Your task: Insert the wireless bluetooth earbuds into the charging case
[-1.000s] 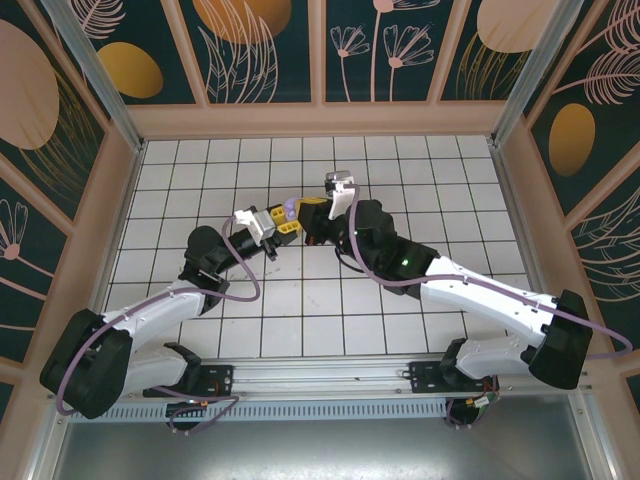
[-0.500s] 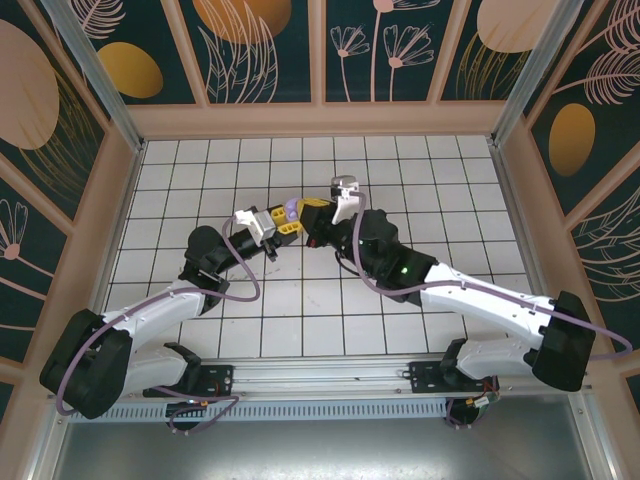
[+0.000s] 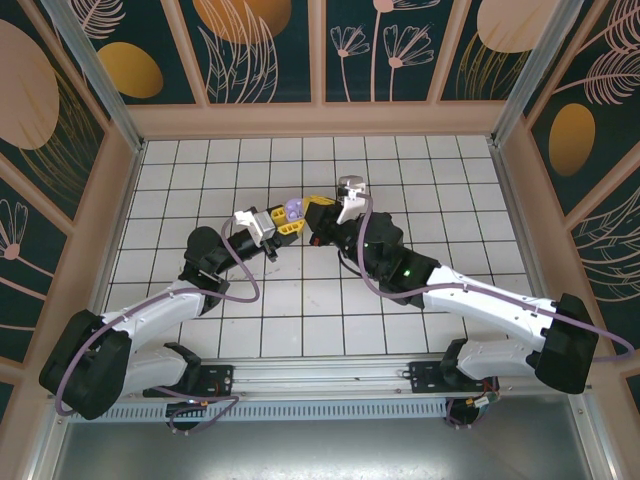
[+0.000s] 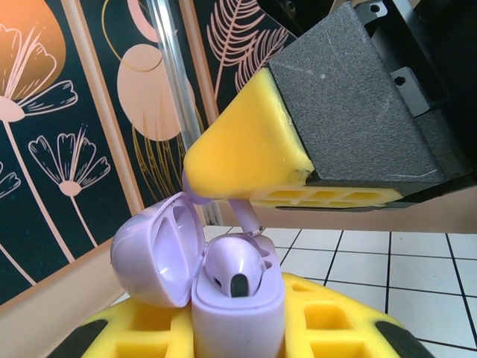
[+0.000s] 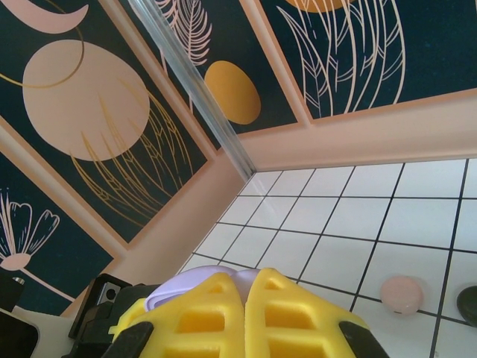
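Note:
The lilac charging case (image 4: 238, 313) stands upright between the yellow fingers of my left gripper (image 4: 238, 332), which is shut on it. Its lid (image 4: 153, 250) hangs open to the left. One lilac earbud (image 4: 231, 265) sits in the case. Just above it, my right gripper (image 5: 244, 287) is shut on a second lilac earbud, whose stem (image 4: 244, 215) points down from under the yellow fingers (image 4: 246, 160) toward the case. In the top view the left gripper (image 3: 283, 223) and right gripper (image 3: 318, 215) meet at the case (image 3: 292, 210) above the tiled floor's middle.
A round pink case (image 5: 402, 293) and a dark one (image 5: 469, 306) lie on the white tiles to the right of my right gripper. The peach wall (image 3: 320, 120) and a clear corner post (image 5: 201, 97) bound the floor.
The right wrist has swung slightly to the right while its fingertips stayed over the case, and its fingers have closed a touch. The left arm and case have not moved.

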### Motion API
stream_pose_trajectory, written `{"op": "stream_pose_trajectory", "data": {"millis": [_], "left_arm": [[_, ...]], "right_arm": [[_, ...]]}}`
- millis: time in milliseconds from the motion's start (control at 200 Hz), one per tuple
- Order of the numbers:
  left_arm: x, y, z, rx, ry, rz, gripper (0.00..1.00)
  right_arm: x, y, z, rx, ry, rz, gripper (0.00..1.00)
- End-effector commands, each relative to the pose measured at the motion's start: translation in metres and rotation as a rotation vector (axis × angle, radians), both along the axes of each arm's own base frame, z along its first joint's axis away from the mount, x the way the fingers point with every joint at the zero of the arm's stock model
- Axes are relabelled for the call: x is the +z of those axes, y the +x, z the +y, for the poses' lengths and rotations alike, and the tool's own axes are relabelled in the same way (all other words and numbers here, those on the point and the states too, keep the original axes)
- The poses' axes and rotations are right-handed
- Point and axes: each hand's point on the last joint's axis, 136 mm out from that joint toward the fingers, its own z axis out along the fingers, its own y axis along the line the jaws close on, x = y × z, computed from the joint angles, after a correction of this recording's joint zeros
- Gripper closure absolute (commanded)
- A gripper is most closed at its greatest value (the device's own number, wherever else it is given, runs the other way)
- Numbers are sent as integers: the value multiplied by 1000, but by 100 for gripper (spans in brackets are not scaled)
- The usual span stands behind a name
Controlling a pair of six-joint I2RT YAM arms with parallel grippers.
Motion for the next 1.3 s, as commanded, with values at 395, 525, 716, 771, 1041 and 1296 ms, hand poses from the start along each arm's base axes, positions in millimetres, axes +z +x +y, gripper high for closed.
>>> {"op": "stream_pose_trajectory", "data": {"millis": [395, 525, 716, 771, 1041, 1296], "left_arm": [[28, -18, -5, -62, -46, -96, 100], [29, -18, -4, -59, -46, -101, 100], [30, -16, -4, -51, -46, -103, 100], [31, -16, -4, -50, -49, -105, 100], [33, -16, -4, -52, -50, -107, 100], [35, -16, -5, -54, -49, -109, 100]], "right_arm": [[41, -23, 23, 110, 5, -67, 95], [37, -23, 20, 98, 4, -59, 95], [37, -22, 3, 44, 20, -54, 95], [37, -23, -3, 34, 28, -53, 95], [31, -23, -6, 25, 25, -35, 95], [19, -21, 2, 36, 0, -14, 95]]}}
